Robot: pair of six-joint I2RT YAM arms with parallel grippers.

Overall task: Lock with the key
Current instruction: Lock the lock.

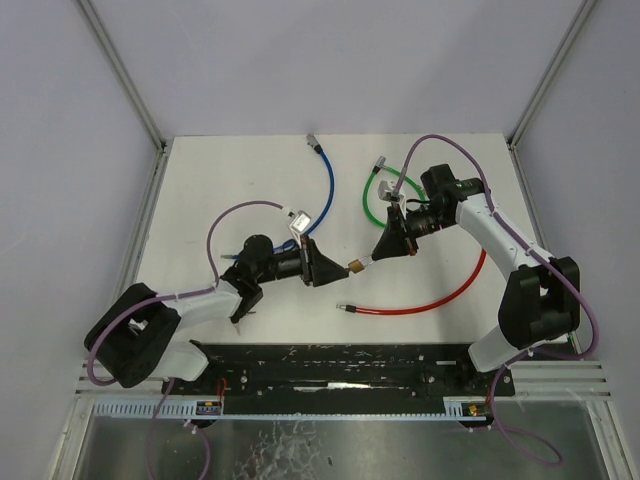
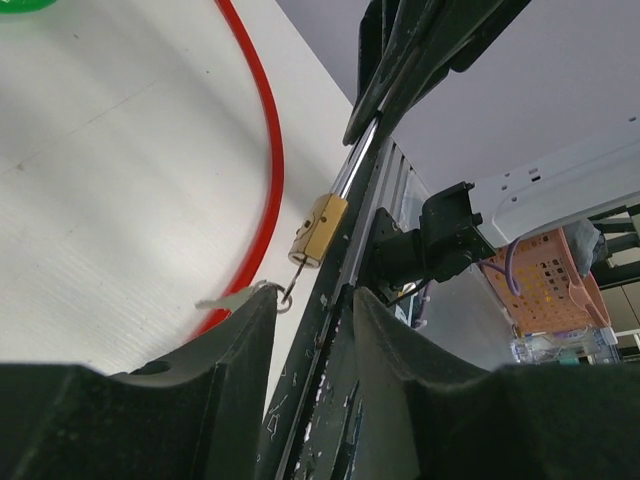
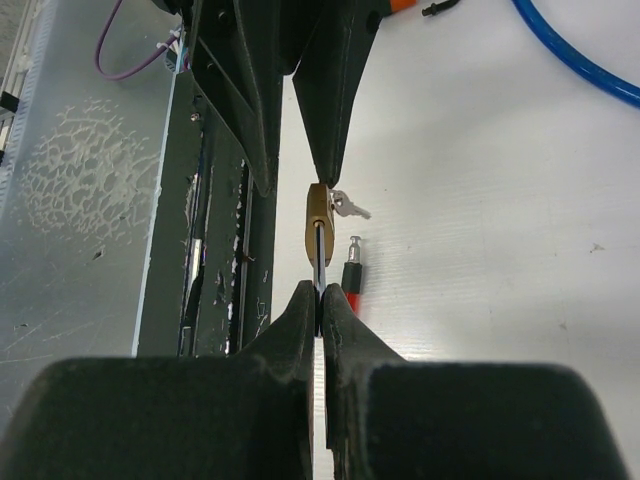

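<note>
A small brass padlock hangs in the air above the table between my two grippers. My right gripper is shut on the lock's thin steel shackle, with the brass body just past its tips. A silver key dangles on a ring under the padlock. My left gripper faces the lock's bottom with its jaws apart and the head of a key that sits in the lock between them. That key's head lies in the gap, near the tip of one of the fingers.
A red cable curves across the table below the lock, its metal end close by. A green cable and a blue cable lie further back. A black rail runs along the near edge.
</note>
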